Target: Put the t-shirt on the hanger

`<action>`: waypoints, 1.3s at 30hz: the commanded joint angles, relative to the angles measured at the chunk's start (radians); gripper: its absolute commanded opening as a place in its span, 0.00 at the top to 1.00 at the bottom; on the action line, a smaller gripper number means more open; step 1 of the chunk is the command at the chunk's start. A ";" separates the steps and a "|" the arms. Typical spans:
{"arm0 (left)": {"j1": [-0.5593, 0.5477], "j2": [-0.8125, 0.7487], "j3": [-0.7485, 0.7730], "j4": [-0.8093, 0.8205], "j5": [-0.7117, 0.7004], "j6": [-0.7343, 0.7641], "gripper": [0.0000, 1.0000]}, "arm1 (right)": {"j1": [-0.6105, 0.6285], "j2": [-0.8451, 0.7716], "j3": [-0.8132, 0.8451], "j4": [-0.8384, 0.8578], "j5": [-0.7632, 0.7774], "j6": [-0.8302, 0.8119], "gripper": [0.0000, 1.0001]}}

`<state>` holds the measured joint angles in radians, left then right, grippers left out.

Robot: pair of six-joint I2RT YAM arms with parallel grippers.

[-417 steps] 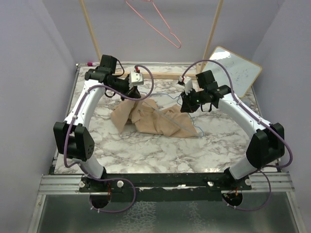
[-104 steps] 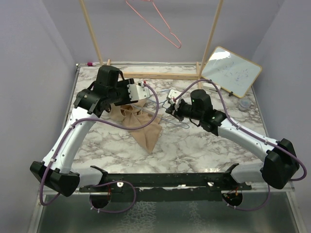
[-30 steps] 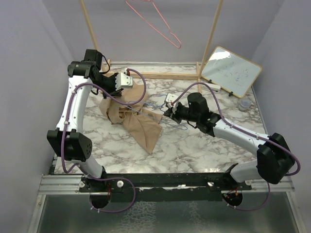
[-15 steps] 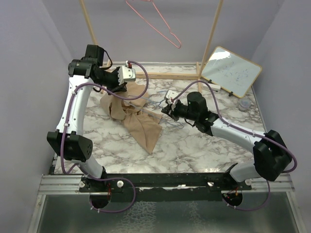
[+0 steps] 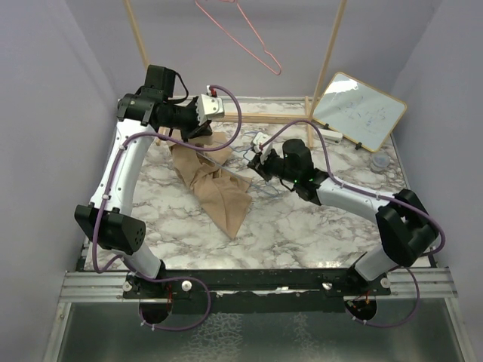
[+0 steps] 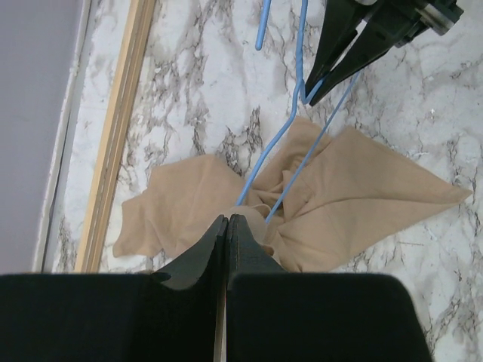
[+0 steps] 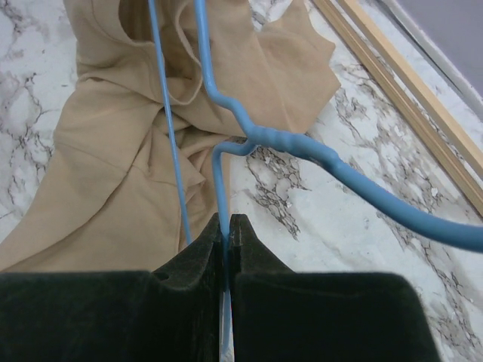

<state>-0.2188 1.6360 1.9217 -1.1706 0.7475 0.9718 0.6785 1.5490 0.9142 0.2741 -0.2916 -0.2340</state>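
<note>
The tan t-shirt (image 5: 219, 192) hangs bunched from my left gripper (image 5: 199, 134), its lower end resting on the marble table (image 5: 302, 234). In the left wrist view my left gripper (image 6: 227, 219) is shut, with a fold of the t-shirt (image 6: 355, 196) at its tips. My right gripper (image 5: 257, 163) is just right of the shirt. In the right wrist view it (image 7: 224, 219) is shut on the light-blue hanger (image 7: 249, 128). The hanger's wires (image 6: 300, 83) run from the right gripper into the folds of the shirt (image 7: 113, 166).
A pink wire hanger (image 5: 249, 38) hangs from the wooden rack, whose base rail (image 5: 256, 118) lies along the table's far edge. A small whiteboard (image 5: 358, 109) leans at the back right, with a small round lid (image 5: 379, 161) beside it.
My left gripper has moved up with the shirt's top, pulling the shirt taller. My right gripper has shifted left and back with the hanger, closer to the shirt.
</note>
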 commanded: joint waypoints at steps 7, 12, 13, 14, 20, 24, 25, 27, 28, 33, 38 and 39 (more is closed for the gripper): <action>-0.074 -0.051 -0.039 0.157 0.015 -0.148 1.00 | -0.004 0.035 0.039 0.129 0.089 0.093 0.99; -0.103 -0.054 -0.039 0.205 0.021 -0.207 1.00 | -0.004 0.051 0.047 0.097 0.107 0.104 0.99; -0.112 -0.056 -0.038 0.213 0.021 -0.214 1.00 | -0.004 0.050 0.044 0.101 0.100 0.106 0.99; -0.117 -0.056 -0.037 0.220 0.019 -0.221 1.00 | -0.004 0.051 0.045 0.100 0.094 0.107 0.99; -0.132 -0.061 -0.012 0.294 0.004 -0.279 1.00 | -0.004 0.030 0.035 0.083 0.106 0.099 0.99; -0.136 -0.059 -0.011 0.360 -0.017 -0.335 1.00 | -0.004 0.016 0.027 0.070 0.132 0.100 0.99; -0.136 -0.059 -0.016 0.374 -0.032 -0.343 1.00 | -0.004 0.009 0.024 0.068 0.149 0.100 0.99; -0.136 -0.061 -0.031 0.400 -0.066 -0.350 1.00 | -0.004 -0.004 0.026 0.044 0.209 0.108 0.99; -0.137 -0.064 -0.041 0.414 -0.081 -0.356 1.00 | -0.004 -0.010 0.031 0.018 0.259 0.111 0.99; -0.137 -0.070 -0.064 0.476 -0.117 -0.401 1.00 | -0.004 -0.035 0.048 -0.084 0.413 0.113 0.99; -0.137 -0.065 -0.064 0.513 -0.128 -0.439 1.00 | -0.004 -0.054 0.066 -0.165 0.476 0.106 0.99; -0.137 -0.065 -0.064 0.518 -0.127 -0.443 1.00 | -0.004 -0.058 0.068 -0.172 0.470 0.094 0.99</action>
<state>-0.3447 1.6054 1.8561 -0.7307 0.6300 0.5823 0.6704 1.5364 0.9455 0.1665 0.0845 -0.1314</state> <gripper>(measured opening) 0.010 0.026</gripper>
